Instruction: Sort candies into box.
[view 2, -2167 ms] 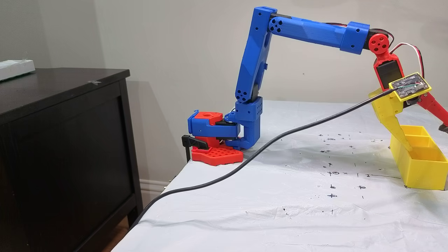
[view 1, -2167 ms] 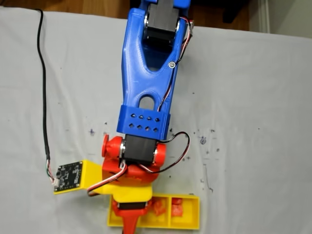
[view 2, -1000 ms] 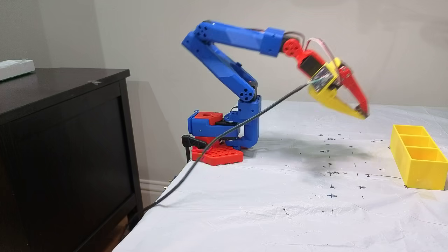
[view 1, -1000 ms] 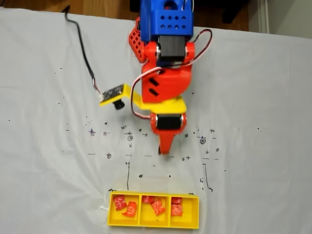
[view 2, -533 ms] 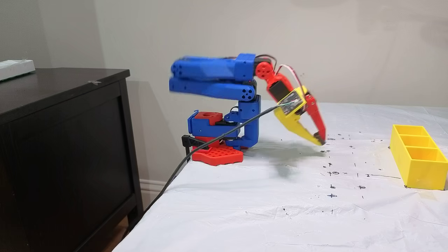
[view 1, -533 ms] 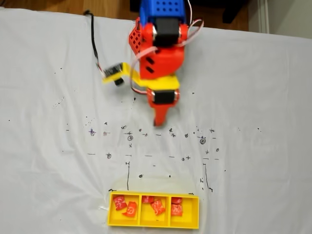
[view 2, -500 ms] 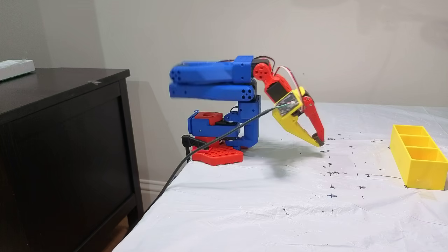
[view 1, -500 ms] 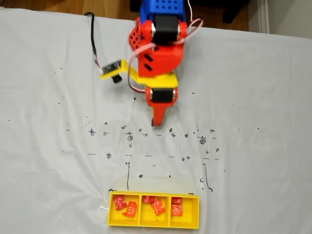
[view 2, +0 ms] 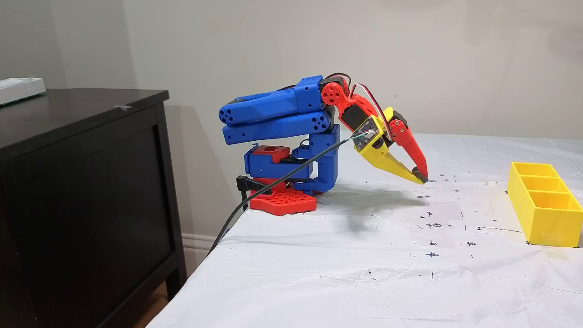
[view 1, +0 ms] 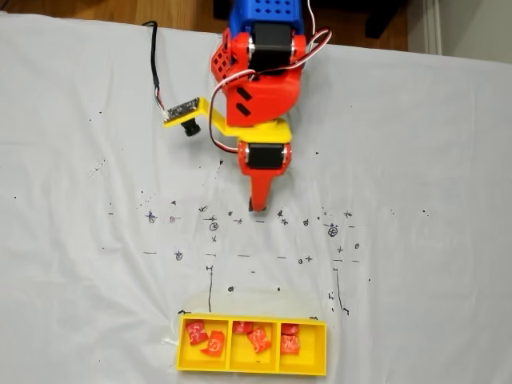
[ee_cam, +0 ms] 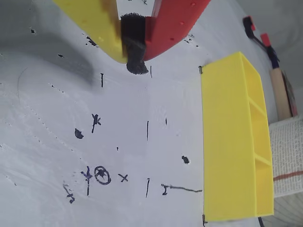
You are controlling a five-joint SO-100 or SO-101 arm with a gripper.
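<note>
You see the yellow box (view 1: 252, 369) flat on the bench, three compartments in a row, with the red and orange candies (view 1: 258, 339) spread across all three.

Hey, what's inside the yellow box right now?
In the top-down fixed view, the yellow box holds candies in all three compartments, two each. In the side view its wall hides them.

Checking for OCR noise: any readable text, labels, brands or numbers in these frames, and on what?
No readable words, brands or numbers.
White table cover: hand-drawn pen marks only, such as crosses, dots, short lines and a circled star.
Candies in the yellow box: white marks on the wrappers, too small to read.
Camera board by the gripper: any print too small to read.
</note>
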